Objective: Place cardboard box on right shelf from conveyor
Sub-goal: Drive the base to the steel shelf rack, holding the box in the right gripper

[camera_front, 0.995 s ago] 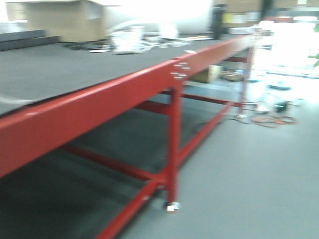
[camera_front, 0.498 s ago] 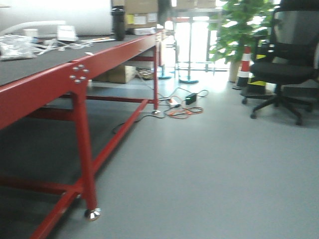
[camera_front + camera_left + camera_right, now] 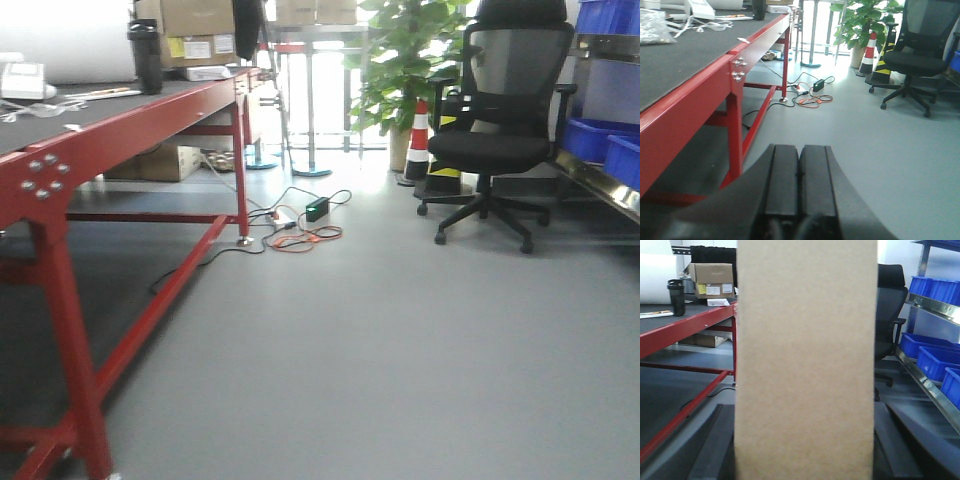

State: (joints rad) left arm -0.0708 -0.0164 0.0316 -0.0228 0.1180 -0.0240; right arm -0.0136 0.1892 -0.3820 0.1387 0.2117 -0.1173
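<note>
The cardboard box, plain tan, stands upright and fills the middle of the right wrist view. My right gripper is shut on it, with a dark finger showing on each side. My left gripper is shut on nothing, its pads pressed together above the grey floor. The conveyor, a dark grey belt on a red frame, runs along the left. The right shelf shows its steel lip at the right edge of the front view, and the right shelf also lies right of the box.
Blue bins sit on the shelf levels. A black office chair, a traffic cone and a plant stand ahead. Cables and a power brick lie on the floor. A black bottle and boxes rest on the conveyor's far end.
The front view has swung to the right. The red-framed conveyor slid from the centre to the left edge, and the chair, then the shelf with blue bins, came into view.
</note>
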